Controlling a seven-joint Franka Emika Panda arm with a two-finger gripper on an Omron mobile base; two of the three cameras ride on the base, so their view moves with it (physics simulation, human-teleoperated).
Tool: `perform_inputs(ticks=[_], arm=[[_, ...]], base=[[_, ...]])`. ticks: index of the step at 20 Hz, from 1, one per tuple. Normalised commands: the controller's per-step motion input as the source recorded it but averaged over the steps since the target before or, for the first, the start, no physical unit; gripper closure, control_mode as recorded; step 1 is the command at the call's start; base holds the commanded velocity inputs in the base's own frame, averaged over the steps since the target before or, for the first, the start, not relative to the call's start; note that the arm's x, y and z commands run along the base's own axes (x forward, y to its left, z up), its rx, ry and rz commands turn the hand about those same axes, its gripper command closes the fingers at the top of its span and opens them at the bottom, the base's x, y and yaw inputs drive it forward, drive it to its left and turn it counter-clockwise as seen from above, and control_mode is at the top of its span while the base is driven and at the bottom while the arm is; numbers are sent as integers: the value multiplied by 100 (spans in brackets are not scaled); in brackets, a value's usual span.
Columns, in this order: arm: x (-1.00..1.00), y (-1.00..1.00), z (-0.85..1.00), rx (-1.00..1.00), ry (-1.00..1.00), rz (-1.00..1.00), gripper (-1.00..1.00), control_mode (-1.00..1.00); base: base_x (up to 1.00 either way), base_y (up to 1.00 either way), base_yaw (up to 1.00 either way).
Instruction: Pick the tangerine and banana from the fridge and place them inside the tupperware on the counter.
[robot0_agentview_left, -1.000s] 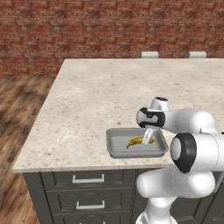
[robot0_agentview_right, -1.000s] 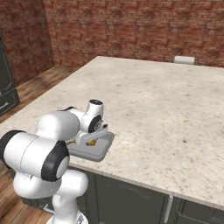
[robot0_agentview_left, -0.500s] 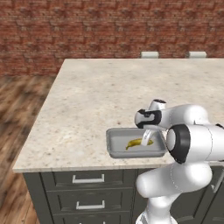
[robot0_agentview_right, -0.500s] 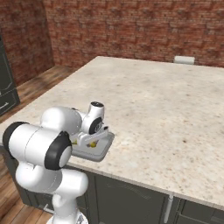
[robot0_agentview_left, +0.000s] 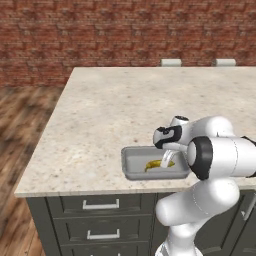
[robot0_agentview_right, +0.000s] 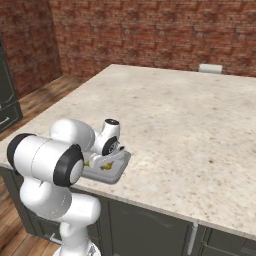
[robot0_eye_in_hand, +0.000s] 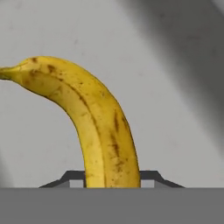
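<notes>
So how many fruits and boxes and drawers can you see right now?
Bananas: 1, the banana held in the gripper, down in the tupperware.
Tupperware: 1, the grey tupperware on the counter.
Drawer fronts: 3, drawer fronts under the counter.
Total: 5.

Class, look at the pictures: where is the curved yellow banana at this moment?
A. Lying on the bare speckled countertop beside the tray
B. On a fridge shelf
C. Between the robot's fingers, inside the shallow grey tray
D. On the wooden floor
C: the curved yellow banana runs down between the dark fingers, over the floor of the shallow grey tray on the beige speckled countertop.
</notes>
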Motion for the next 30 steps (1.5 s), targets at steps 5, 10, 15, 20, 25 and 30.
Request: perform_inputs(ticks=[5, 10, 15, 20, 25, 30], arm=[[4, 4, -20, 0, 0, -1, -100, -100], [-4, 0, -5, 0, 0, 0, -100, -100], [-30, 0, 17, 0, 0, 0, -100, -100], [-40, 1, 51, 0, -1, -3, -100, -100], [-23, 2, 41, 0, 0, -6, -100, -100], [0, 4, 0, 0, -2, -5, -100, -100]], base=[[0, 0, 0], [0, 0, 0], [0, 0, 0], [0, 0, 0], [0, 0, 0], [0, 0, 0]])
